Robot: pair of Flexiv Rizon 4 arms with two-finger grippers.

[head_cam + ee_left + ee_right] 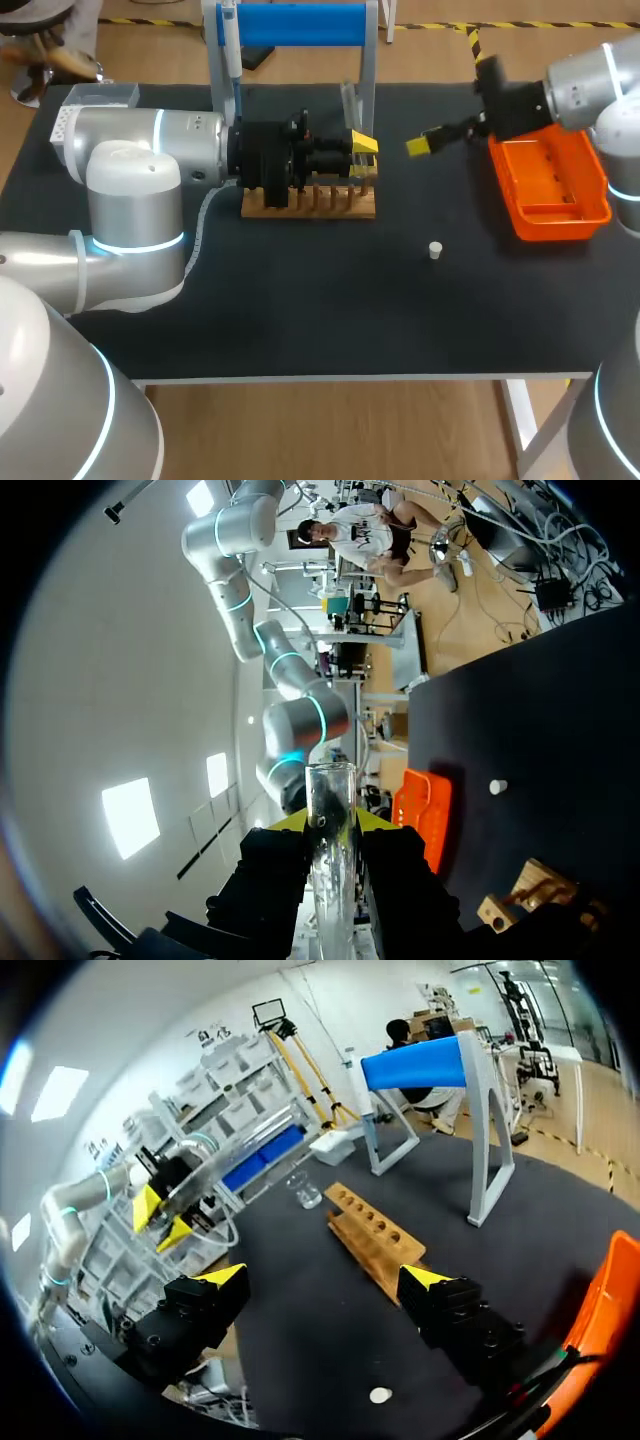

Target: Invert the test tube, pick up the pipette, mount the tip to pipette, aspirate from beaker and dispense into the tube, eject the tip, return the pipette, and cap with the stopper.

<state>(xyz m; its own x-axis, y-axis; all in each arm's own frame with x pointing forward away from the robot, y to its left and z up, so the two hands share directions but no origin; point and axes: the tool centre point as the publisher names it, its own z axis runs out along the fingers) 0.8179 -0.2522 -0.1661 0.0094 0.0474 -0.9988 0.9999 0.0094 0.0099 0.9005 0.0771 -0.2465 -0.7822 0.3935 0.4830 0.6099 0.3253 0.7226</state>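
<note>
My left gripper [331,822] is shut on a clear glass test tube [330,810], which runs out past its yellow tips. In the head view the left gripper [362,157] hovers over the right end of the wooden tube rack [310,203], and the tube [349,108] lies roughly level in it. The pipette [229,50] hangs on the blue-topped stand [300,25] behind the rack. A small white stopper [435,250] lies on the black mat. My right gripper [428,143] stands open and empty beside the orange tray [585,210]. A small beaker [303,1191] stands beyond the rack [375,1235].
The orange tray [600,1330] sits at the right of the table, close beside my right gripper [322,1282]. A white box [95,97] stands at the back left corner. The stopper [380,1395] lies just ahead of the right gripper.
</note>
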